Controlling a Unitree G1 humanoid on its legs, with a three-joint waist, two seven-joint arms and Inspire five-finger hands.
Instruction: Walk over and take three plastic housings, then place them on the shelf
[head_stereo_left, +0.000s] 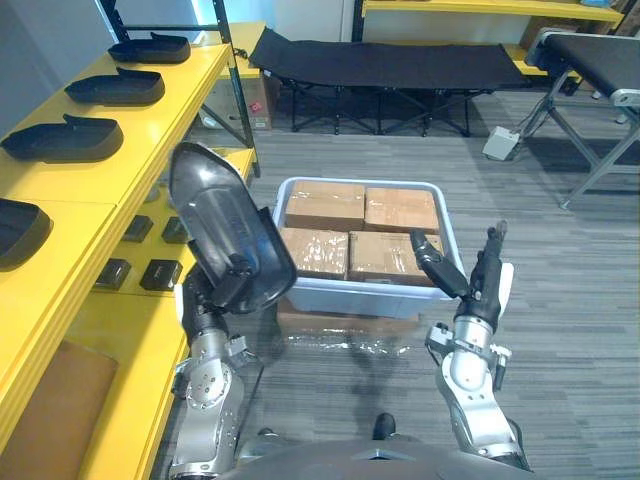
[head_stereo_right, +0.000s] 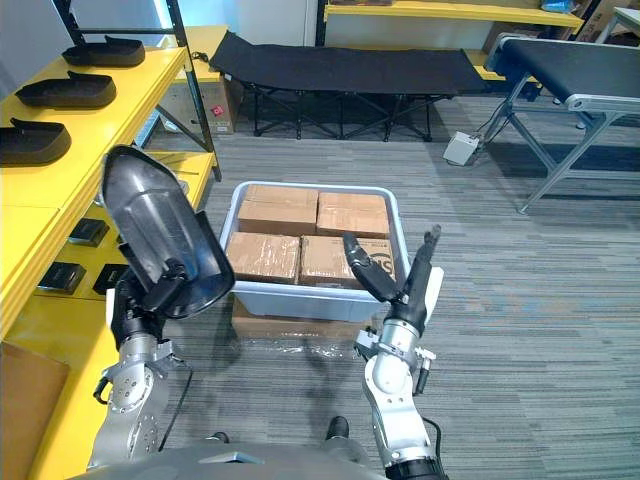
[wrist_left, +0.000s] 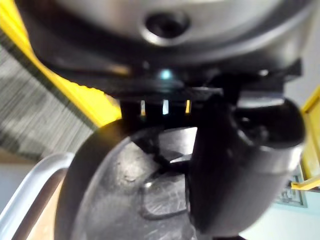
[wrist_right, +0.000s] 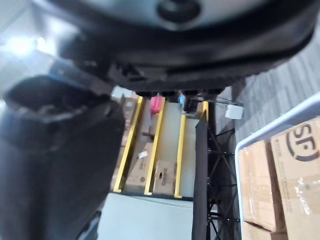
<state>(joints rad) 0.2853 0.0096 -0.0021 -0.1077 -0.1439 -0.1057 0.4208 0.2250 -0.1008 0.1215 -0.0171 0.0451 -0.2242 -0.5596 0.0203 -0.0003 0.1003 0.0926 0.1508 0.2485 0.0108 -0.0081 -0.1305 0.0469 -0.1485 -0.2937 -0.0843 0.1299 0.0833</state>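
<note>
My left hand (head_stereo_left: 232, 283) is shut on a glossy dark plastic housing (head_stereo_left: 222, 225), held upright beside the yellow shelf (head_stereo_left: 150, 130); the housing (wrist_left: 135, 195) shows close past the thumb in the left wrist view. Several more black housings (head_stereo_left: 65, 138) lie in a row on the shelf's top board, and the nearest one (head_stereo_left: 18, 228) sits at the view's left edge. My right hand (head_stereo_left: 478, 268) is raised in front of the white bin (head_stereo_left: 440, 225), fingers straight, holding nothing.
The white bin holds several taped cardboard boxes (head_stereo_left: 325, 205) and stands on a cardboard box on the grey carpet. Small black parts (head_stereo_left: 160, 274) lie on the shelf's lower board. A black folding cot (head_stereo_left: 390, 65) stands at the back, and a conveyor frame (head_stereo_left: 590, 60) at the back right.
</note>
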